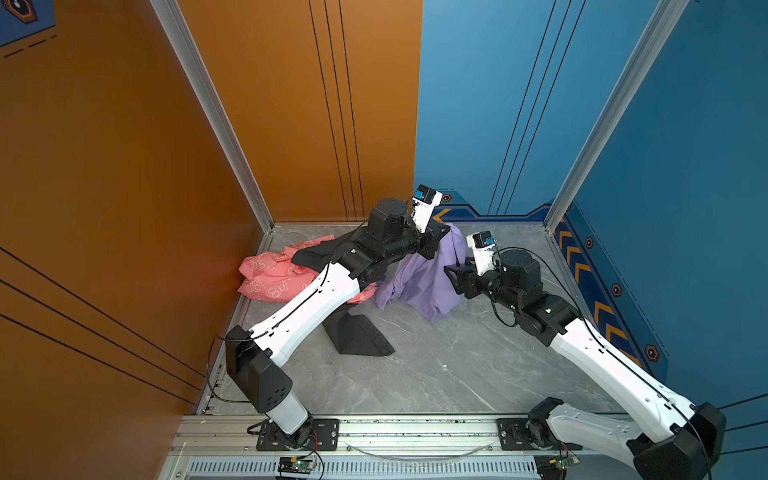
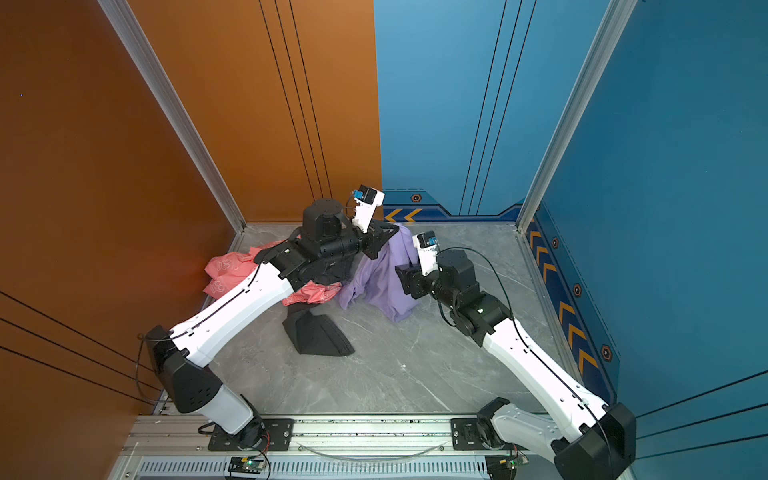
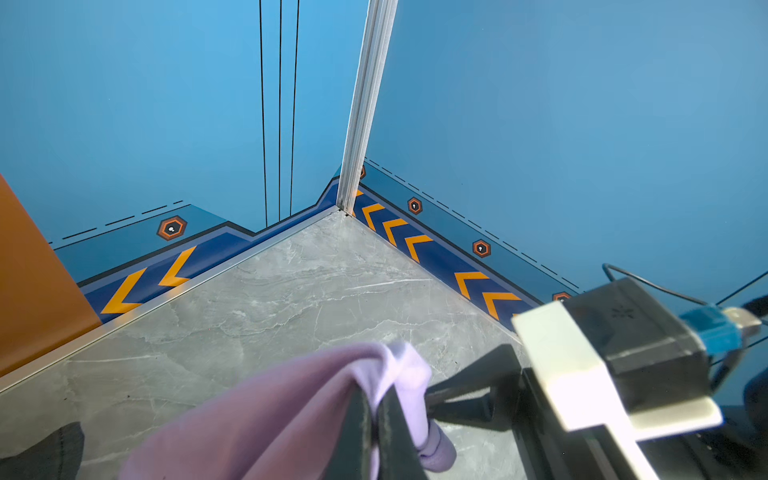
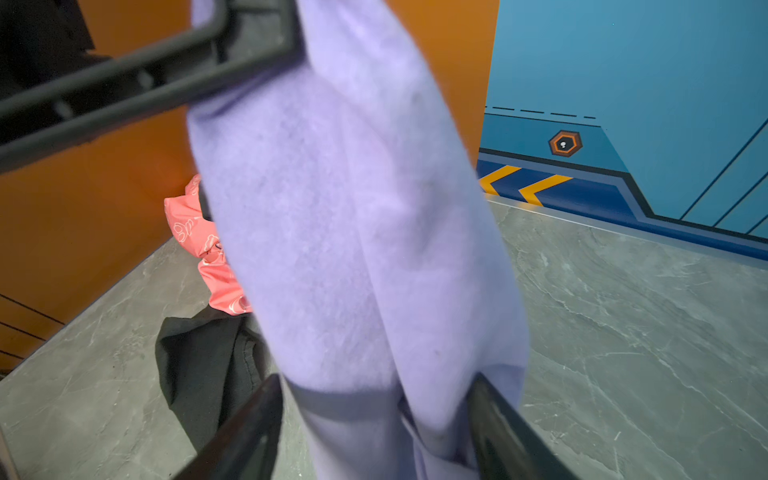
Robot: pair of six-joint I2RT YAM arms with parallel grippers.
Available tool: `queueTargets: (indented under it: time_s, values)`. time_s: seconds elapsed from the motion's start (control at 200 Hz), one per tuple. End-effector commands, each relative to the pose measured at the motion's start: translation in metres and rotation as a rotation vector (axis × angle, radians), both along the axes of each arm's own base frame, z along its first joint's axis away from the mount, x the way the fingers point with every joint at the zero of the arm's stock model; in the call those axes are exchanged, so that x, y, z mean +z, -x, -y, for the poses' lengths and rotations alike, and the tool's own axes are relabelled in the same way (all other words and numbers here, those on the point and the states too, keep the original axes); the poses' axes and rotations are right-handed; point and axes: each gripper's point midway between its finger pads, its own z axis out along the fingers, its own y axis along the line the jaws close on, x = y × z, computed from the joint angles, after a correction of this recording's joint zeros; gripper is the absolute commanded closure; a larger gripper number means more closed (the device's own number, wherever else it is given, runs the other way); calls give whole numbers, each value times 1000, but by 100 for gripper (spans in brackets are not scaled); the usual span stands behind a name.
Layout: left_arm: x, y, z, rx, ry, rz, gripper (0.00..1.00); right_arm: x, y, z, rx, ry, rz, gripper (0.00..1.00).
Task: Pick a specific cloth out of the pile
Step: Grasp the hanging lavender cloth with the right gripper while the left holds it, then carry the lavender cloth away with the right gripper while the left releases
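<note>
The lavender cloth [image 1: 424, 282] [image 2: 382, 282] hangs from my left gripper [image 1: 442, 232] [image 2: 392, 235], lifted at the back middle, with its lower folds resting on the floor. In the left wrist view the gripper [image 3: 376, 411] is shut on a bunched fold of the cloth [image 3: 270, 415]. My right gripper [image 1: 451, 274] [image 2: 401, 274] reaches in from the right, lower down. Its jaws [image 4: 376, 378] stand apart on either side of the hanging cloth [image 4: 353, 228]. The pile lies to the left: a coral-pink printed garment [image 1: 270, 278] [image 4: 208, 249] and a dark grey one [image 1: 359, 336] [image 4: 199, 365].
The grey marble floor [image 1: 457, 365] is boxed in by an orange wall [image 1: 124, 166] on the left and blue walls [image 1: 685, 166] at the back and right, with aluminium corner posts [image 1: 598, 133]. A metal rail [image 1: 415, 432] carrying both arm bases runs along the front.
</note>
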Motion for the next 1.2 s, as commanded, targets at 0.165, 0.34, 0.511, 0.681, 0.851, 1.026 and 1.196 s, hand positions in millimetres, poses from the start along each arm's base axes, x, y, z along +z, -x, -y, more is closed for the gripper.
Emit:
queueTargets:
  time_s: [0.165, 0.34, 0.511, 0.681, 0.851, 1.026, 1.196]
  values:
    - [22, 10, -5, 9, 64, 56, 98, 24, -13, 1, -44, -24, 81, 85]
    - [16, 11, -13, 35, 46, 65, 82, 31, -17, 4, -56, -20, 81, 100]
    - [16, 14, -36, 93, 22, 95, 49, 49, -29, 29, -144, -20, 104, 100]
    - [8, 19, -75, 194, -13, 117, 21, 86, -39, 68, -242, -48, 168, 100]
    - [-12, 29, -113, 297, -64, 122, 1, 122, -54, 115, -366, -78, 232, 100]
    - [-31, 37, -147, 391, -111, 105, 2, 153, -77, 158, -468, -133, 265, 100]
    - [-49, 42, -171, 470, -145, 82, 2, 158, -106, 176, -500, -150, 250, 100]
